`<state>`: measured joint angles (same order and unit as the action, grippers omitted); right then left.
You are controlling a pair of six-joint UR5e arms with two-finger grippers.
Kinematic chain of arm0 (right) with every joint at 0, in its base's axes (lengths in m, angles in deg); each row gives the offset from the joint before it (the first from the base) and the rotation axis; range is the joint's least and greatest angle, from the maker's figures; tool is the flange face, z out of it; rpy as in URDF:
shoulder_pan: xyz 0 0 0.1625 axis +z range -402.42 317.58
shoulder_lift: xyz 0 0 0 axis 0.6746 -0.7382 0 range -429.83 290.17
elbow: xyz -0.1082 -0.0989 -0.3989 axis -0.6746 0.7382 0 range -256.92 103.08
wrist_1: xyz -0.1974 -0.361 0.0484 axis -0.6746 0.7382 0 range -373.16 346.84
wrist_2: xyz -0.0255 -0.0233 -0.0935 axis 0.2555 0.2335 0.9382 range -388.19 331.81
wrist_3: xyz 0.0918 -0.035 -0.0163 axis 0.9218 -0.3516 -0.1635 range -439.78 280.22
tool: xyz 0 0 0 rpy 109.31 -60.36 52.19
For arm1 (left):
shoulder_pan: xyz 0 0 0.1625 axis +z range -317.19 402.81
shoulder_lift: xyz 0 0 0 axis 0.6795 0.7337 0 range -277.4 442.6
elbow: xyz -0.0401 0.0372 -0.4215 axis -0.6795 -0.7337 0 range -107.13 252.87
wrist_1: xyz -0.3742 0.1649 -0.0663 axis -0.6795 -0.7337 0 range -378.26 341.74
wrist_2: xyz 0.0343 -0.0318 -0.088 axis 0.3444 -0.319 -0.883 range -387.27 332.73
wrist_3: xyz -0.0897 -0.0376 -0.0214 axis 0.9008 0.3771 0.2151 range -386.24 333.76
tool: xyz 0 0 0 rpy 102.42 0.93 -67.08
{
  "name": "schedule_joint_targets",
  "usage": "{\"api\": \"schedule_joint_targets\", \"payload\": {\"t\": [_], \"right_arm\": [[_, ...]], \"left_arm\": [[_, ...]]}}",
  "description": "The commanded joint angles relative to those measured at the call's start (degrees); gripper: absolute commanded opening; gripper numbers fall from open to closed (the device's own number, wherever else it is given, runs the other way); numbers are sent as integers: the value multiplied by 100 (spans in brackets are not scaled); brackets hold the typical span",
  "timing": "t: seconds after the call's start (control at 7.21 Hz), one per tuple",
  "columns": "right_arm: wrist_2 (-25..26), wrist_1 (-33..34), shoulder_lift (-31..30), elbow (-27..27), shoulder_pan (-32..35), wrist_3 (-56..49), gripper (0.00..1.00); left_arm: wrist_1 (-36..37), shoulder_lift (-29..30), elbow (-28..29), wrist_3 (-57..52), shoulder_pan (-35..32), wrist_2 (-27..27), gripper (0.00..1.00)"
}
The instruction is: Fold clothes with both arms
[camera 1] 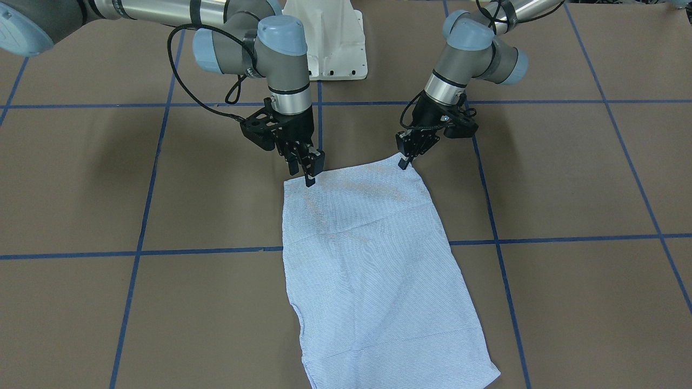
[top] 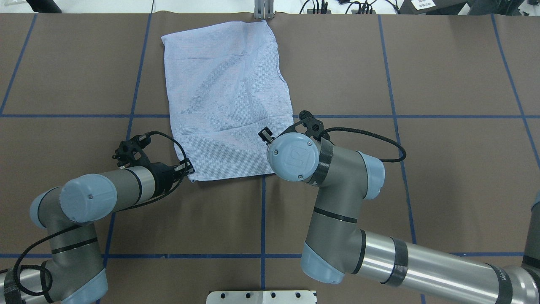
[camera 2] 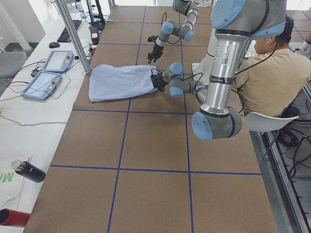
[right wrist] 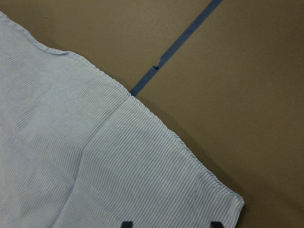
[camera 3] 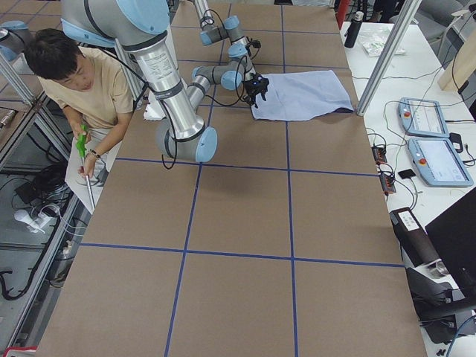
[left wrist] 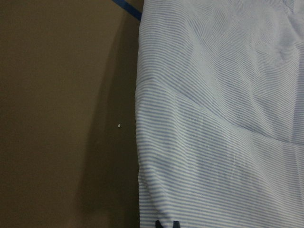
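- Shirt, thin blue-and-white striped cloth, lies folded into a long rectangle and flat on the brown tabletop.
- Its long axis runs straight away from the robot. The far short edge reaches the tabletop's far rim, and the near short edge lies in front of both arms.
- From overhead, the far end leans slightly toward the robot's left. A few soft creases cross the cloth.
- Collar, buttons and pocket are not showing from any angle.
- Left gripper is at the near corner on the robot's left. Its jaws are pinched together on that corner, which lifts a little toward them.
- Right gripper stands over the other near corner, pointing steeply down. Its jaws are apart and one tip touches the cloth. The right wrist view shows the two tips set wide over the striped corner.
- Blue tape lines mark the tabletop in squares, and one passes under the middle of the shirt.
- A person sits behind the robot, seen in the side views.
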<state>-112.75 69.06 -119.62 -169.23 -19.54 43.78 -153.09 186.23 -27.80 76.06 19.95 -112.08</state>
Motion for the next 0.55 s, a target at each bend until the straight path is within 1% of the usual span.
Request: {"api": "schedule_joint_targets", "payload": {"t": [0.0, 0.28, 0.42], "right_arm": [[62, -75, 206, 371, -64, 55, 60], [185, -66, 180, 424, -161, 37, 60], [194, -66, 224, 555, -170, 28, 60]], "left_arm": [[0, 0, -6, 0, 0, 16, 0], [0, 0, -6, 0, 0, 17, 0], [0, -9, -6, 0, 0, 17, 0]]}}
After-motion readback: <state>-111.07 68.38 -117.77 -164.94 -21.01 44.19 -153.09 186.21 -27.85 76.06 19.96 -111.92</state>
